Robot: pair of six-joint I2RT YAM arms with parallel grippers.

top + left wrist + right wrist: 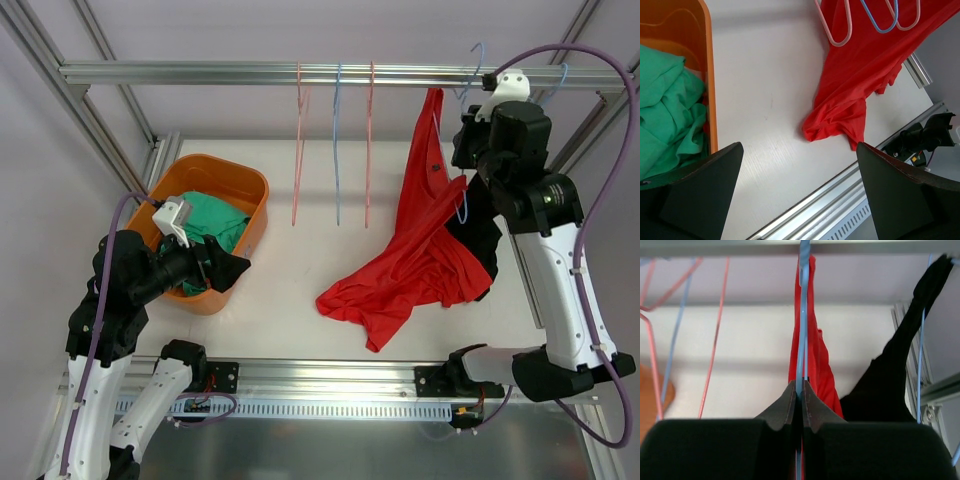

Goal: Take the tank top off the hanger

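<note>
The right claw pinches the blue hanger, with the red tank top draped just behind that hanger and a black garment to its right.

Bright, even light; soft shadows.

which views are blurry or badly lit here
Top external: sharp, evenly lit across the red tank top. Left wrist: table crisp, near jaws dark and soft. Right wrist: jaws and blue hanger blurred up close, background bright.

Robot lab bench, aluminium extrusion frame, white table, hanger rail
</note>
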